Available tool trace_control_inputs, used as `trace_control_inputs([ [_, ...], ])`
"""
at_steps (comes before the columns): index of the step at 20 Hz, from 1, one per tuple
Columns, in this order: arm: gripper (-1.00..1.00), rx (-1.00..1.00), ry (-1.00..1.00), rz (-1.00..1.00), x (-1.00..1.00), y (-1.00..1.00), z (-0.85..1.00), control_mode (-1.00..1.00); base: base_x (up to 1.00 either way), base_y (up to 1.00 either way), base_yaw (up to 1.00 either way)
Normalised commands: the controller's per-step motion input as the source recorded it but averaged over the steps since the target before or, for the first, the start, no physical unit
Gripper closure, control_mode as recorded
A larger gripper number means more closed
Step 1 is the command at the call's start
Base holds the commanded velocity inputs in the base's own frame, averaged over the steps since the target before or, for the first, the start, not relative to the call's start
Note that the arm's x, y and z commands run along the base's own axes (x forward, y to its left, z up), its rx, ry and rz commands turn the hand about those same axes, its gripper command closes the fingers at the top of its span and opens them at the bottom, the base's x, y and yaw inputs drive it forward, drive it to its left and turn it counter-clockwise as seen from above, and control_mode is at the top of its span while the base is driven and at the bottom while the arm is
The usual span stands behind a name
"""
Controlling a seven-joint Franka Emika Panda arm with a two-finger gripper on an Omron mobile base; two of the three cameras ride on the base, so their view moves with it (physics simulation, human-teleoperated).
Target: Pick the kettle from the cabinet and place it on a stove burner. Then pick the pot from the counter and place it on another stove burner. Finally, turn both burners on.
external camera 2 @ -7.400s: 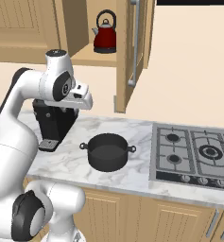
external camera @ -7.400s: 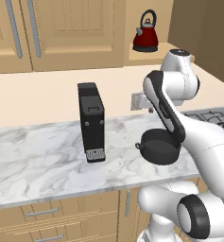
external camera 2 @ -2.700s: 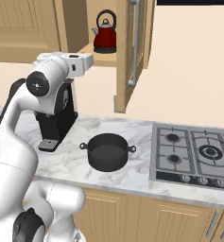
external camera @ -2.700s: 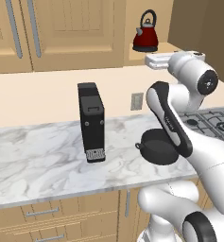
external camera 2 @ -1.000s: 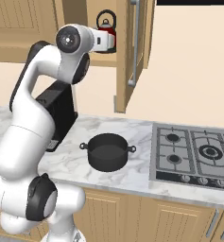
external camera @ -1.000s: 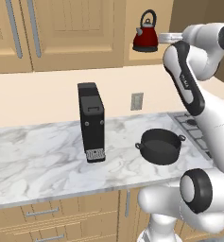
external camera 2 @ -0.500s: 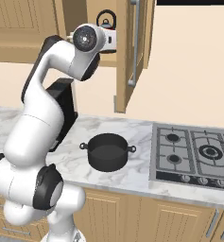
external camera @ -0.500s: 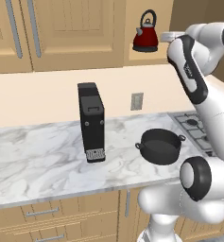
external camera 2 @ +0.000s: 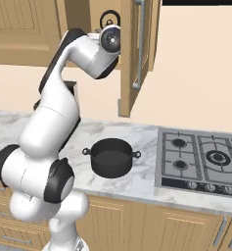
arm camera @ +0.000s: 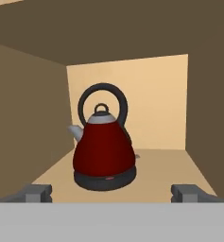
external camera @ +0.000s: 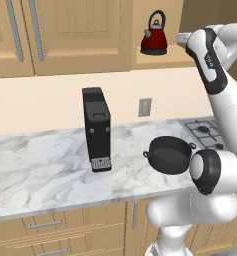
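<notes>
The dark-red kettle stands upright on the shelf of the open cabinet, straight ahead in the hand view, its black arched handle on top. My gripper is open, fingertips wide apart, short of the kettle and touching nothing. In the left base view the gripper hangs just right of the kettle, at its height. The wrist hides most of the kettle in the right base view. The black pot rests on the marble counter beside the burners of the cooktop.
A tall black boxy appliance stands on the counter left of the pot. The open cabinet door hangs over the counter, just right of my hand. Closed cabinet doors fill the wall on the left. A wall outlet sits behind the pot.
The arm has swung up and its wrist has moved closer to the cabinet opening, level with the kettle. Kettle and pot have not moved.
</notes>
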Motion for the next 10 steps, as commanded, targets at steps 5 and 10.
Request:
trace_control_inputs([
  [5, -1.0, 0.0, 0.0, 0.07, 0.14, -0.1, 0.0, -1.0, 0.0, 0.0, 0.0],
  [10, -1.0, 0.0, 0.0, 0.05, 0.04, 0.0, 0.0, -1.0, 0.0, 0.0, 0.0],
])
